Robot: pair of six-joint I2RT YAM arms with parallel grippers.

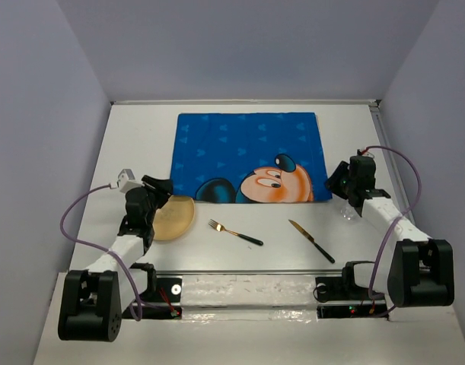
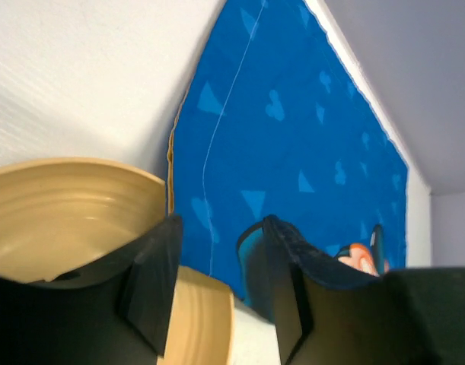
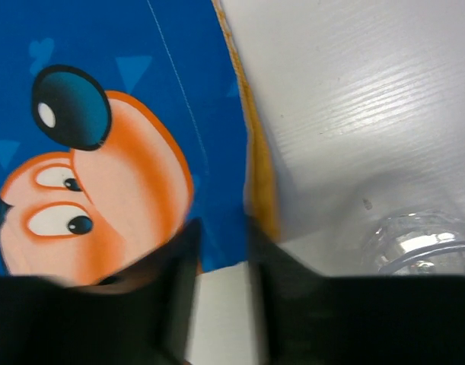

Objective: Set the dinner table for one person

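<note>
Desk (image 1: 141,144), white and matte, spans the whole scene between pale lavender walls (image 1: 49,91) and carries everything. Blue cartoon-mouse placemat (image 1: 240,144) lies flat on the desk's far middle. Tan plate (image 1: 179,217) sits on bare desk just off the placemat's near left corner. Left tool (image 1: 162,190) is over the plate's far rim; in the wrist view its fingers (image 2: 152,281) stand apart with the rim showing in the gap, contact unclear. Right tool (image 1: 340,181) is low at the placemat's right edge; its wrist view is blurred but shows a narrow gap with the placemat's corner and desk in it, gripping nothing. Knife (image 1: 311,240) and fork (image 1: 236,232), gold with black handles, lie angled on bare desk near the placemat's near edge, fork left, knife right, apart. Clear glass (image 1: 348,213) stands just beside the right tool.
</note>
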